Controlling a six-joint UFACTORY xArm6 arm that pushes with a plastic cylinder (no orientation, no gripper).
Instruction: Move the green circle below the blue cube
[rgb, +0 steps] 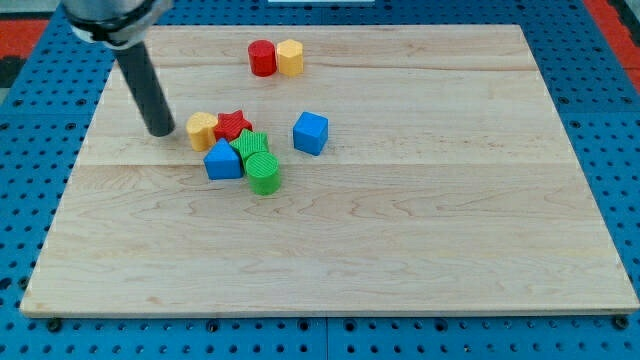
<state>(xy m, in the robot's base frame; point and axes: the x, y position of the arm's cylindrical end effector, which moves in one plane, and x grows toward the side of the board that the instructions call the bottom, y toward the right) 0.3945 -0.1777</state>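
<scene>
The green circle (264, 173) is a short ribbed cylinder near the board's middle left. The blue cube (311, 132) stands up and to the right of it, apart from it. My tip (160, 131) is at the end of the dark rod, to the left of the block cluster and well left of the green circle. It touches no block.
A yellow block (202, 130), a red star (233, 126), a second green block (252, 146) and a blue triangular block (222, 160) cluster next to the green circle. A red cylinder (262, 58) and a yellow block (290, 57) stand at the view's top. The wooden board (420, 240) lies on a blue pegboard.
</scene>
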